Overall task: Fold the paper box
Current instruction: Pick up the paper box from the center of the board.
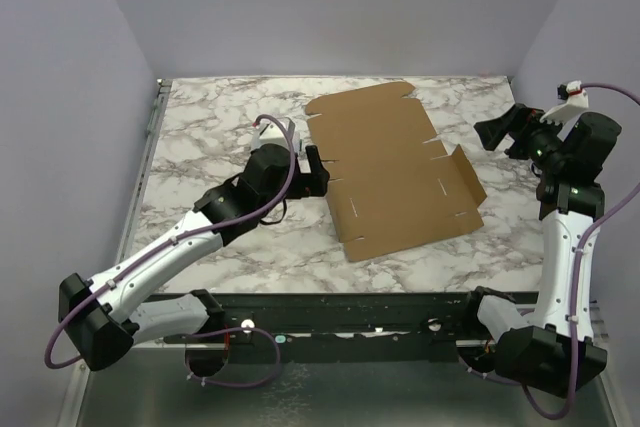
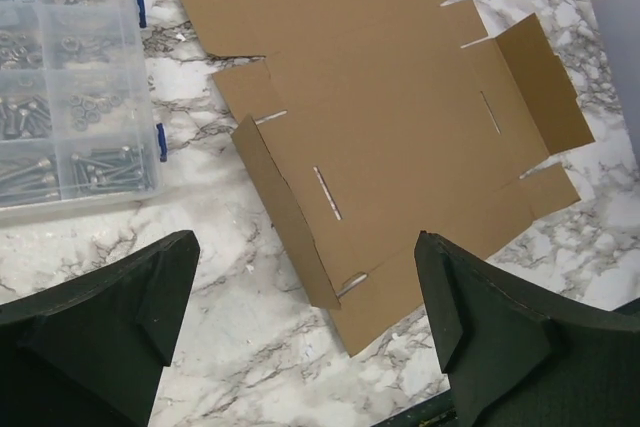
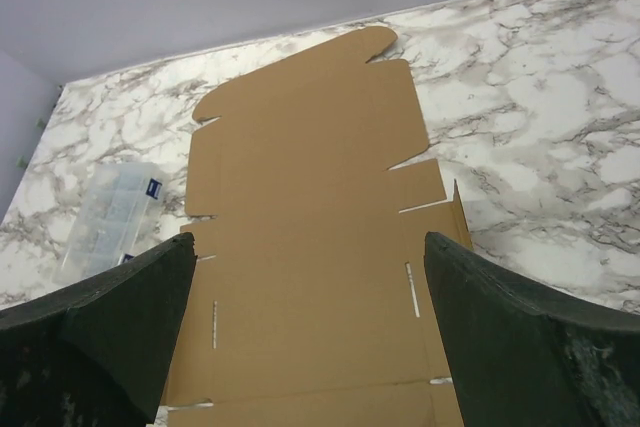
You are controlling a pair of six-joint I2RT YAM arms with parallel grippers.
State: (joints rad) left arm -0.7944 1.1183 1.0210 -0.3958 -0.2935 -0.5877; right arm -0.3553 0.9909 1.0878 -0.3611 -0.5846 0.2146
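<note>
1. The left gripper (image 2: 305, 245) sits low, just beside the box (image 1: 400, 167), with its jaws wide and empty. We judge it is set to lift that edge.
2. A case (image 2: 70, 77) of screws lies near the box and has no part in the task.
3. The box lies unfolded and nearly flat mid-table, between both arms.
4. The right gripper (image 3: 307, 242) is spread and empty, raised to the right of the box.
5. The table (image 1: 200, 147) is marble and the walls (image 1: 350, 7) are plain and pale.

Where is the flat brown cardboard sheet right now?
The brown cardboard sheet lies unfolded mid-table in the top view, just right of the left gripper.
</note>
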